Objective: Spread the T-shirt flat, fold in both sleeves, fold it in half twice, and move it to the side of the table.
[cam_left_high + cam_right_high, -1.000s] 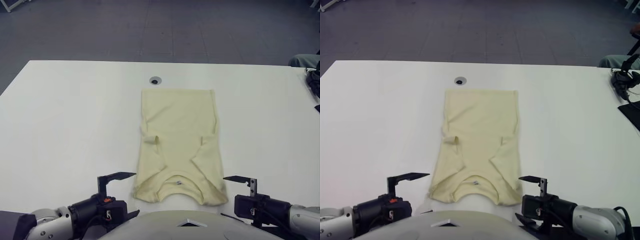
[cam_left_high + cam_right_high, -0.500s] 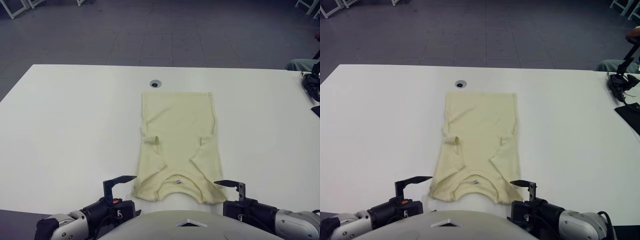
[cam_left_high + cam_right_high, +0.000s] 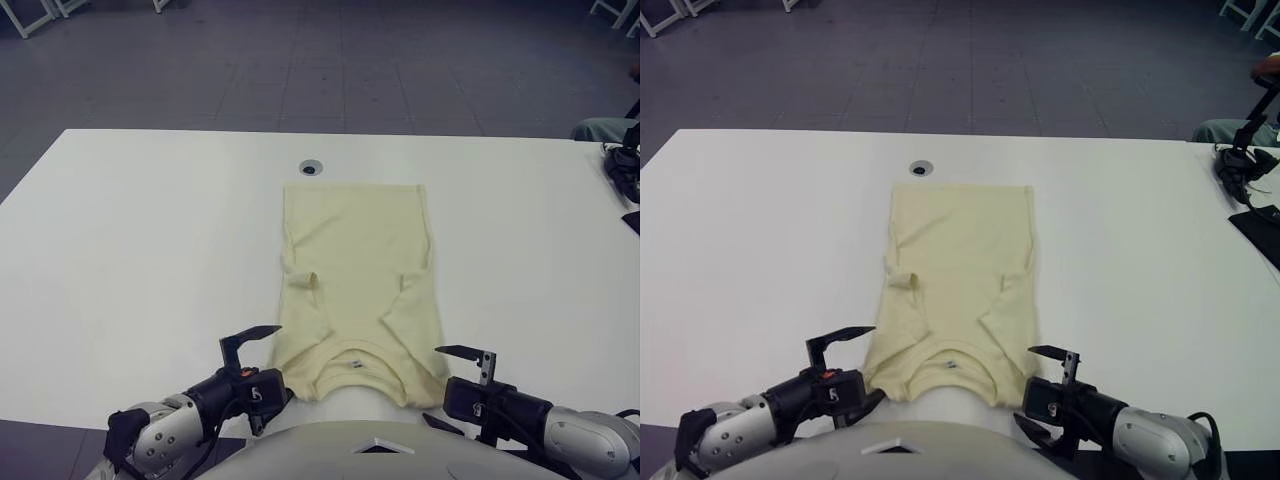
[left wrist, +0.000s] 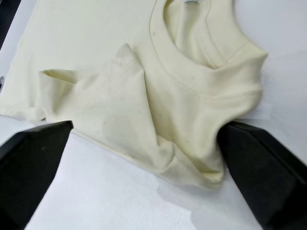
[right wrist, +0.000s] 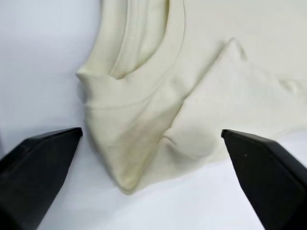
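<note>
A pale yellow T-shirt (image 3: pixel 355 270) lies flat on the white table (image 3: pixel 150 250), both sleeves folded in and its collar (image 3: pixel 352 360) at the near edge. My left gripper (image 3: pixel 262 365) stands open at the shirt's near left shoulder corner. In the left wrist view that corner (image 4: pixel 192 163) lies between the two black fingers (image 4: pixel 33 167) of my left gripper (image 4: pixel 148 167). My right gripper (image 3: pixel 450 385) is open at the near right shoulder corner. The right wrist view has that corner (image 5: pixel 124 167) between the fingers (image 5: pixel 268 167) of my right gripper (image 5: pixel 153 163).
A round cable hole (image 3: pixel 311 167) sits in the table just beyond the shirt's far hem. Black cables and gear (image 3: pixel 625 170) lie at the table's right edge. Bare tabletop stretches wide to the left and right of the shirt.
Both grippers have closed in on the shirt's near shoulder corners, the left moving right and forward. The shirt has not moved. The head camera tilted after the earliest frame.
</note>
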Motion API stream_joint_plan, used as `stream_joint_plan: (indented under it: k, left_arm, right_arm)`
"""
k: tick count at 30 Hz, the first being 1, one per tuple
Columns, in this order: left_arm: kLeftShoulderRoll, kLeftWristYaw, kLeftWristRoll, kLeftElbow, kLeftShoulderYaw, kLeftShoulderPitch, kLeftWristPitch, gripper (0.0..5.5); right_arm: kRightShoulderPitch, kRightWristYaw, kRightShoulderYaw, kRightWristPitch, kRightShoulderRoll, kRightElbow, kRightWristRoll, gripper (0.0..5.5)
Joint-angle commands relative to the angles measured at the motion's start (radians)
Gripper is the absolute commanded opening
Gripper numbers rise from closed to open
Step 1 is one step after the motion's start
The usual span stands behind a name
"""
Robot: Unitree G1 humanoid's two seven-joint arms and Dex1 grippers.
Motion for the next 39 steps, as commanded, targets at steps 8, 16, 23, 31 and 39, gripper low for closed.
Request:
stream_joint_plan:
  k: [8,16,23,31,39]
  left_arm:
    - [0.078,-0.033,0.034,0.0,-0.008,0.058,0.004,3.86]
    - [0.086,-0.033,0.028,0.02,-0.005,0.06,0.013,2.49]
    - [0.095,-0.033,0.031,0.024,-0.006,0.069,0.016,1.19]
    - [0.097,-0.032,0.033,0.018,-0.025,0.065,0.008,0.01]
    - [0.094,-0.033,0.043,0.008,-0.033,0.064,0.009,0.01]
  right_arm:
    - [0.014,-0.019,0.016,0.088,-0.046,0.034,-0.067,5.4]
    - [0.013,-0.031,0.023,0.093,-0.06,0.028,-0.063,5.4]
    - [0.017,-0.036,0.025,0.091,-0.071,0.025,-0.059,5.4]
    - [0.029,-0.041,0.03,0.094,-0.081,0.017,-0.082,5.19]
    - [0.036,-0.03,0.033,0.104,-0.089,0.016,-0.084,4.04]
